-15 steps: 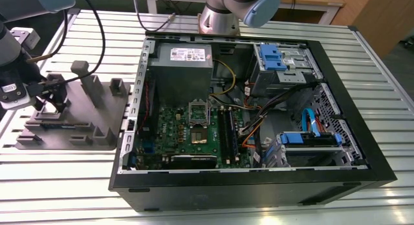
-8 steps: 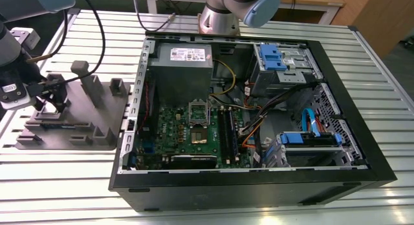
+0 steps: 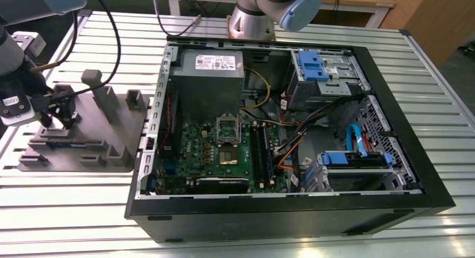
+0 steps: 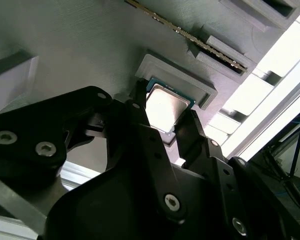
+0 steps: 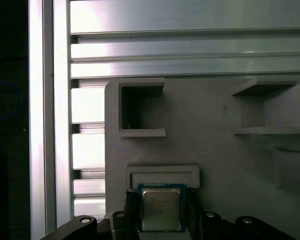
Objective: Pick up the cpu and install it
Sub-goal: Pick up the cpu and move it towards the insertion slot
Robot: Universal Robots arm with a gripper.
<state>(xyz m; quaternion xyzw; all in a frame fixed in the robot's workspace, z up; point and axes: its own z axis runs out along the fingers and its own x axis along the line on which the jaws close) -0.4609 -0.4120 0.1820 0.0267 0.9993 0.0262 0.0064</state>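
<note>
The black claw point(image 4: 166, 111) straddled the small, flat, silvery-grey square cpu point(image 5: 161, 209), which lay in its recess in the grey plastic fixture point(image 3: 111, 130) on the slatted metal worktop point(image 3: 74, 197). The chip sat squarely within the claw's span; the claw most likely gripped it.

A table point(image 3: 74, 213) of ribbed aluminium slats lies beneath the jaws and stretches well away from them. In the first wrist view, light glares white off the slats point(image 5: 190, 55) to the left of the jaws. Far from the jaws, past the table's far edge, stand a white-framed bench point(image 3: 364, 8) and a brown wooden cabinet point(image 3: 434, 21).
</note>
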